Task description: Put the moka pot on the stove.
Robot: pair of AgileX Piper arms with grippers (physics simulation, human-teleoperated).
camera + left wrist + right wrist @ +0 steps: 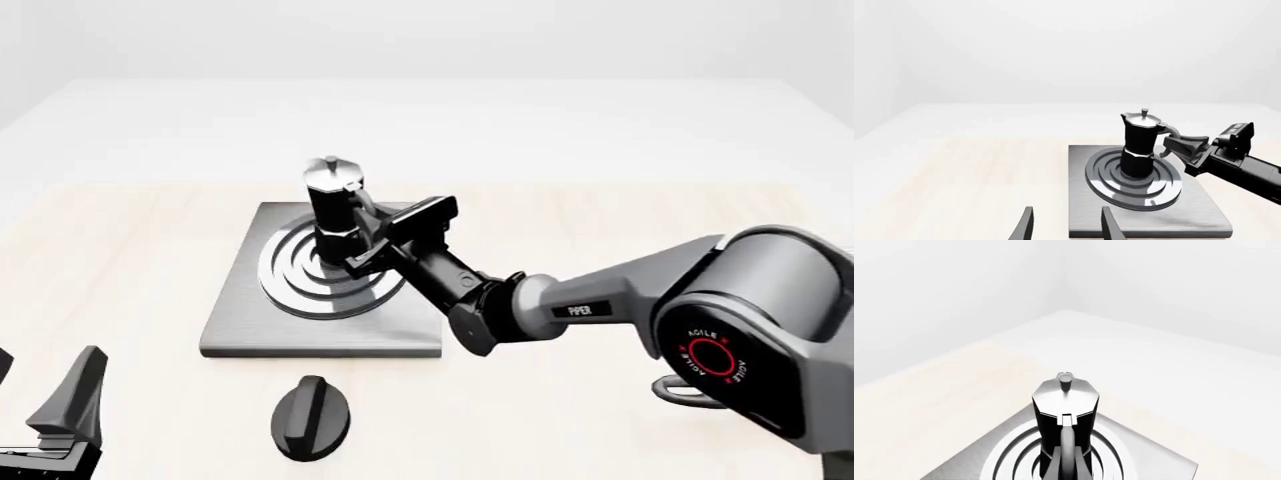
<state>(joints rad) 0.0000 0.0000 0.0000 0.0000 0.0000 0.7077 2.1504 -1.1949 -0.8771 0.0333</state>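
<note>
The small faceted moka pot (334, 200), black in the body with a shiny silver lid and a black knob, stands upright at the centre of the concentric silver and dark rings on the flat square grey metal stove (240, 325). In the left wrist view the pot (1141, 145) sits squarely on the innermost ring of the stove (1201, 220), its curved side handle pointing toward the right arm.

The right end effector (374, 240) reaches in from the right across the near right part of the stove, its black fingers at the pot's handle. In the left wrist view the right end effector (1174, 144) is just beside the handle, its fingertips at or touching it, though whether the fingers clamp it or stand slightly parted cannot be told. The right wrist view looks straight along the handle at the pot (1066, 415), with the rings of the stove (1147, 460) spread beneath it.

The left end effector (1066, 225) hovers low over the pale wooden bench (107, 260), near the front left edge and well apart from the stove, its two dark fingers spread wide with nothing between them.

A small black oval knob (310, 417) lies on the bench just in front of the stove.
</note>
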